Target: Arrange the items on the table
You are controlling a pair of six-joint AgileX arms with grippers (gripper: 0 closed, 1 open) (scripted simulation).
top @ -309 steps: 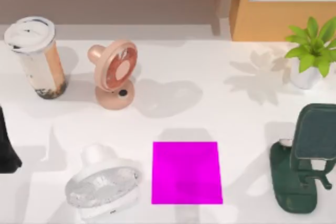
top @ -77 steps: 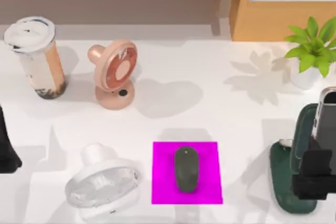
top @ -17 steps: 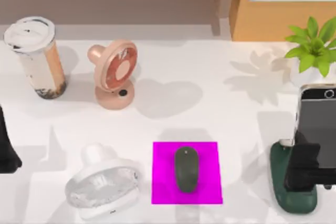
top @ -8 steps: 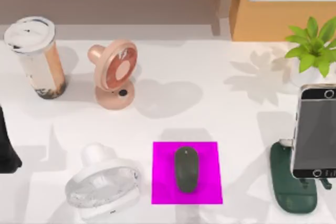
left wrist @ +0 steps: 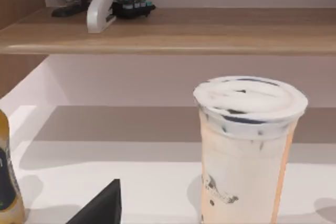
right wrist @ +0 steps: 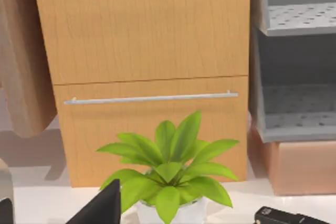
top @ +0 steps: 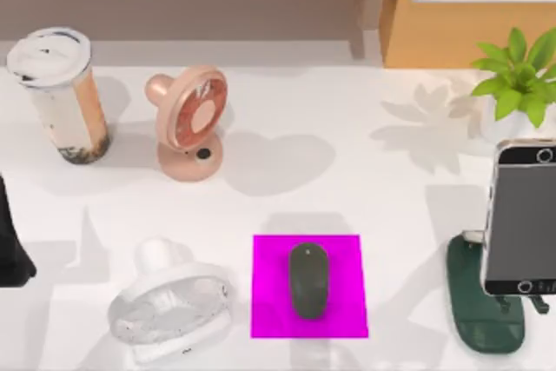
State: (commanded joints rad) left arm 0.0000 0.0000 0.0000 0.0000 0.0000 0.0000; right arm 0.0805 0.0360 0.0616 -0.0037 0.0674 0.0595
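- Now, the drink cup stands in the upper left of the top view, on the bench, and it looks like the last thing to sort out.
- The mouse lies on the pink mat at the bottom middle. The phone leans on the dark green stand at the right edge. I think both are in their places.
- The left arm sits at the left edge of the top view, just below the cup in the frame. The cup lies up and a little to the right of it.
- The left arm is much nearer to the cup. The right arm's side is far across the bench, past the pink fan and the white fan.
- The cup stands straight up, so its long side runs from the bench to the white lid. A grab from the side, around the middle of the cup, seems best to me.
- In the left wrist view, the cup is right ahead of the left tool, with some bench between them. The two are apart.
- I cannot tell if the left tool is apart or together.
- The right tool faces the plant and the wooden drawers. I cannot tell its state either.
- The pink fan stands near the cup's right side, so the reach could bump it.
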